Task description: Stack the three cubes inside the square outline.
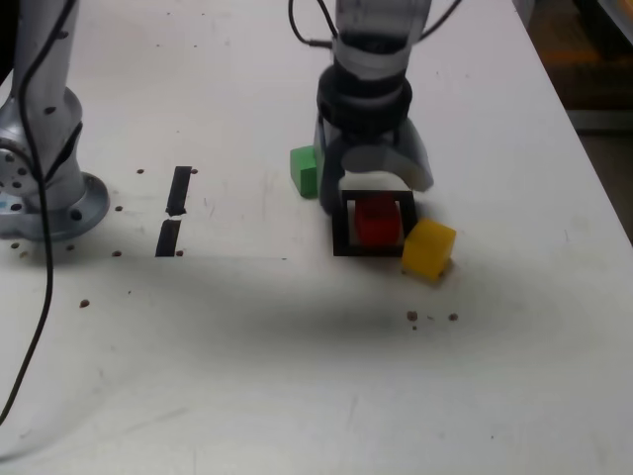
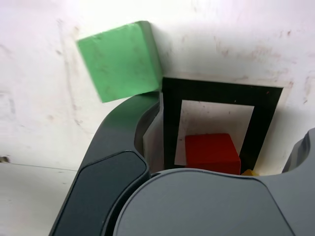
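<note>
Gripper (image 1: 376,188) seen spread wide above the outline (image 1: 343,226), nothing grasped. Red cube (image 1: 377,219) set inside outline; green cube (image 1: 305,170) beside outline's far corner; yellow cube (image 1: 428,248) touching its near-right corner in the exterior view.

I see the red cube (image 1: 377,220) flat inside the black square outline (image 1: 343,223). The yellow cube (image 1: 428,248) sits tilted, touching the outline's corner. The green cube (image 1: 305,170) lies just outside the opposite corner.
</note>
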